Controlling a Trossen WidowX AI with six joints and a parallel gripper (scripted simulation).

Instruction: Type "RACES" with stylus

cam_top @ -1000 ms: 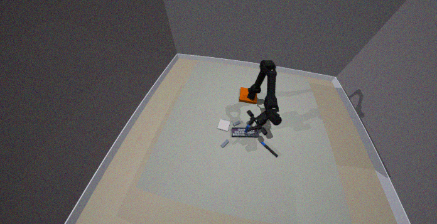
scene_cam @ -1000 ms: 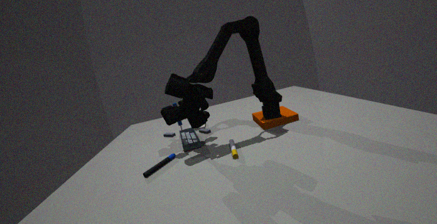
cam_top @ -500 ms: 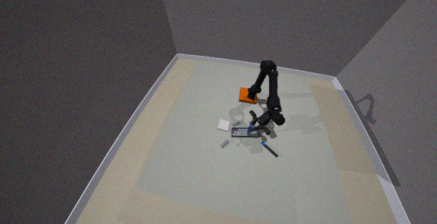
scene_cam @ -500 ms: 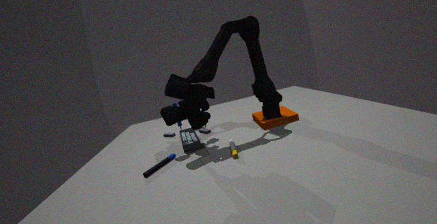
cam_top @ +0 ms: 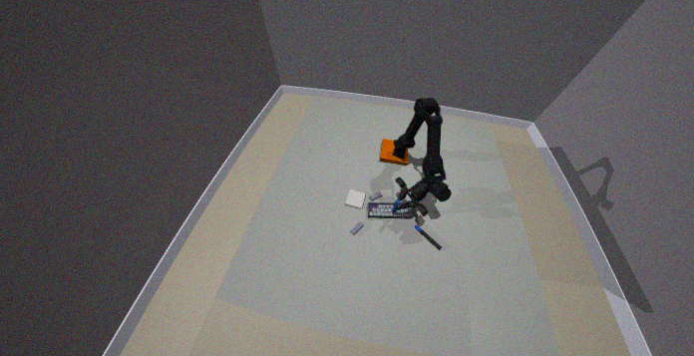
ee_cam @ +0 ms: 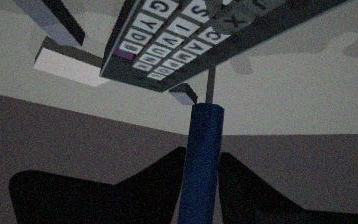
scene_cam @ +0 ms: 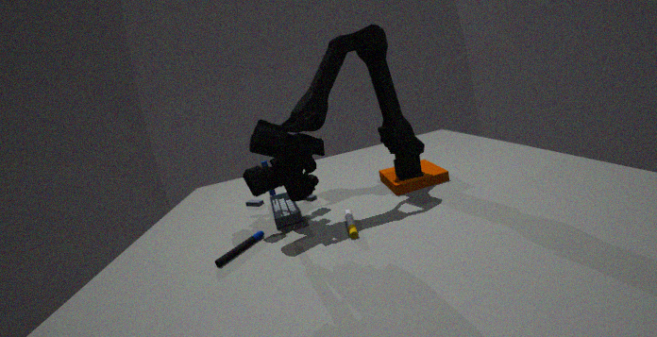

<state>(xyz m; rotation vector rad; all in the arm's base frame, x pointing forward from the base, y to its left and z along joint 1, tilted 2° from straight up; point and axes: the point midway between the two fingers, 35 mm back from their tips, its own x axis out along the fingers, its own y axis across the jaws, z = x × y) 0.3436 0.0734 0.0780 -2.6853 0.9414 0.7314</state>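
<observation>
My gripper [ee_cam: 202, 157] is shut on the blue stylus [ee_cam: 203, 130] [cam_top: 397, 204]. The stylus's thin grey tip points away from the fingers in the wrist view. The keyboard [cam_top: 373, 209] [scene_cam: 288, 222] [ee_cam: 130, 72] lies flat below the gripper, with white letter keys. In the wrist view the tip reaches the keyboard's long edge, near the M and P keys. Its very end is dark there, and I cannot tell whether it touches a key. In the exterior view the dark gripper body hides most of the stylus.
A white block [cam_top: 355, 198] [ee_cam: 67, 67] and two grey blocks [cam_top: 376, 195] [cam_top: 356, 228] lie around the keyboard's left end. A black pen with a blue end [cam_top: 430, 238] [scene_cam: 238, 250] lies off its other end. A yellow-and-white marker [scene_cam: 350, 224] lies nearer the orange base [scene_cam: 398, 185] [cam_top: 388, 154].
</observation>
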